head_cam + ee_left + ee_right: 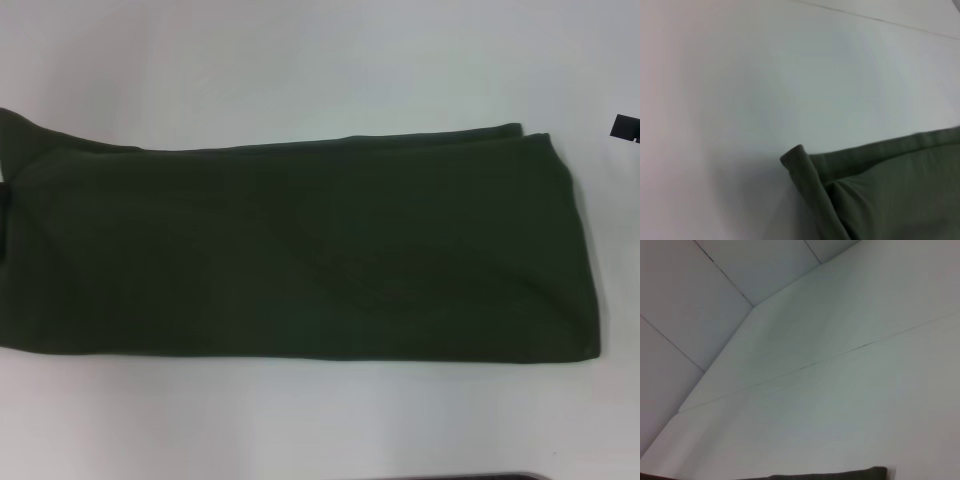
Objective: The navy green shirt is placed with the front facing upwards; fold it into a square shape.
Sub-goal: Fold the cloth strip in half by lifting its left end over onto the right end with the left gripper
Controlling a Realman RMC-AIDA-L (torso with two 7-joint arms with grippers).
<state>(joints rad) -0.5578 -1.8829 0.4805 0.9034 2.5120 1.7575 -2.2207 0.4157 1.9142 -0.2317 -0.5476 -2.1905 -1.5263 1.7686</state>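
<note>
The navy green shirt (300,250) lies on the white table (300,60) as a long folded band running left to right, plain green side up, with no print or collar showing. Its left end runs out of the head view. In the left wrist view a shirt corner (802,167) stands slightly raised and curled off the table. The right wrist view catches only a thin strip of the shirt's edge (840,473). A small black piece of my right gripper (625,128) shows past the shirt's far right corner. A dark shape at the left border, against the shirt, looks like my left gripper (4,215).
White tabletop surrounds the shirt at the back and front. A dark edge (470,476) shows at the bottom of the head view. The table has a thin seam (840,352), and a pale floor (700,300) lies beyond its far edge.
</note>
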